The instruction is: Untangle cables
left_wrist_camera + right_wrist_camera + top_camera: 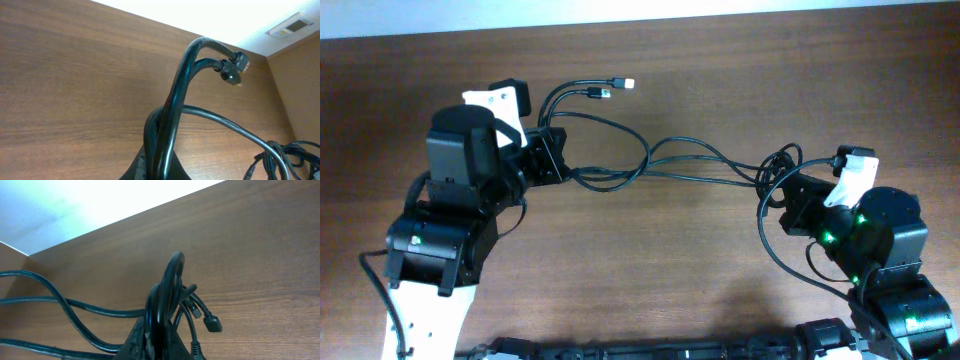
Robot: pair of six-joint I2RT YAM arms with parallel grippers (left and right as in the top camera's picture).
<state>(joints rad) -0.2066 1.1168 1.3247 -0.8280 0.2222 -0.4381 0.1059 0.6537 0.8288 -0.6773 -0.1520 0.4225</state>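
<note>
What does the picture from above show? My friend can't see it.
Crossed thin black cables stretch between two robot grippers over a brown wooden table. The left gripper and right gripper each clamp a bunch.

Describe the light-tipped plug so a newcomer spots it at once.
On the wooden table, find the left gripper, shut on the cables. Two cable ends arc from it toward the far edge; the plug is the farther one. Its tip is pale, like the neighbouring plug's.
</note>
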